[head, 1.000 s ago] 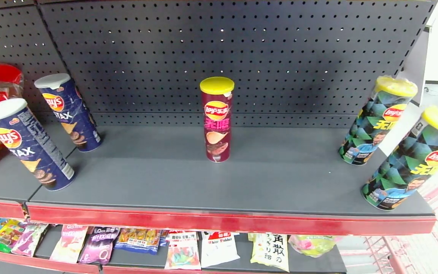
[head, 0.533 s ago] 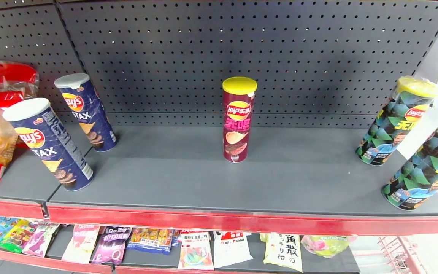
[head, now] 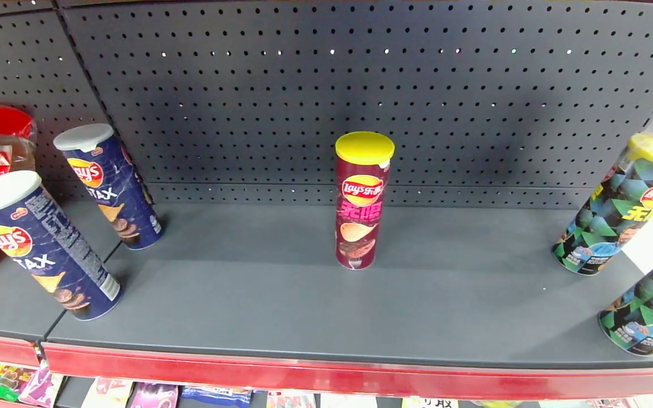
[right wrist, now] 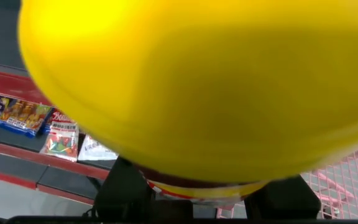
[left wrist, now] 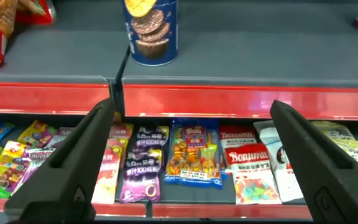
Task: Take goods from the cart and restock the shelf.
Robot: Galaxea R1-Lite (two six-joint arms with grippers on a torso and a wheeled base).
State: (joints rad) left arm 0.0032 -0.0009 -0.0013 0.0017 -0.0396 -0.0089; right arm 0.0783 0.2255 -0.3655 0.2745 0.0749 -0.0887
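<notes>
Right wrist view has the right gripper [right wrist: 201, 198] clamped on a yellow-lidded chip can [right wrist: 191, 87], near the pink cart [right wrist: 353, 180]. Meanwhile the left gripper [left wrist: 194, 165] hangs with fingers [left wrist: 73, 168] spread wide, facing the shelf's [head: 304, 306] red front edge. A maroon can [head: 362, 209] stands upright mid-shelf, toward the back.

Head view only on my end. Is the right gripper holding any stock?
Observer: Yes, the right gripper is shut on a yellow-lidded can.
Operator: And the other arm?
Observer: The left gripper is open, with nothing between its fingers.
Operator: What is it facing?
Observer: The shelf's red front edge, with snack packets on the tier below.
</notes>
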